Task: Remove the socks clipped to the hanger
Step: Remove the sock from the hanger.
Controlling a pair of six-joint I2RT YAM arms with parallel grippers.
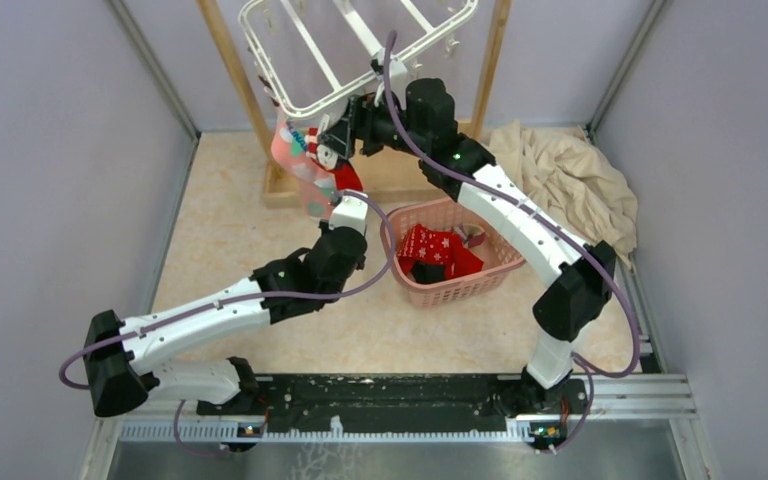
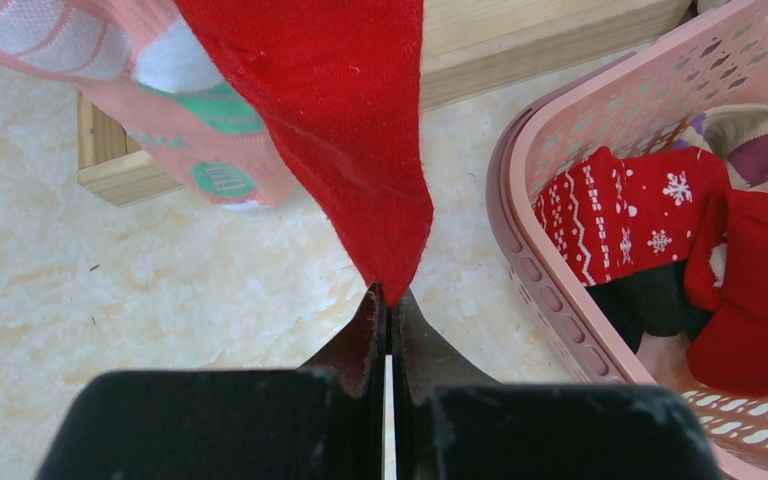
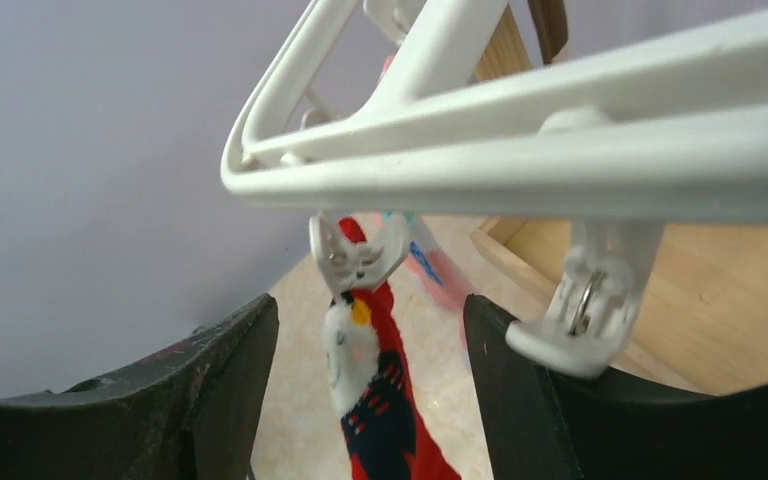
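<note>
The white hanger [image 1: 360, 50] hangs at the back. Two socks are clipped to its near left corner: a pink one [image 1: 295, 160] and a red one with a snowman figure [image 1: 338, 170]. My left gripper [image 1: 348, 205] is shut on the red sock's lower tip [image 2: 360, 150], jaws pinching the fabric [image 2: 390, 298]. My right gripper [image 1: 345, 135] is open just below the hanger's bar [image 3: 560, 130]. Its fingers [image 3: 230, 380] stand on either side of the clip [image 3: 358, 255] that holds the red sock [image 3: 385, 400], without touching it. The pink sock [image 2: 160, 110] hangs just behind.
A pink lattice basket [image 1: 500, 270] right of the left gripper holds red patterned [image 2: 630, 210], black and other socks. The wooden frame's base [image 2: 540, 50] lies behind. An empty clip [image 3: 585, 300] dangles by my right finger. A beige cloth [image 1: 570, 180] lies at the far right.
</note>
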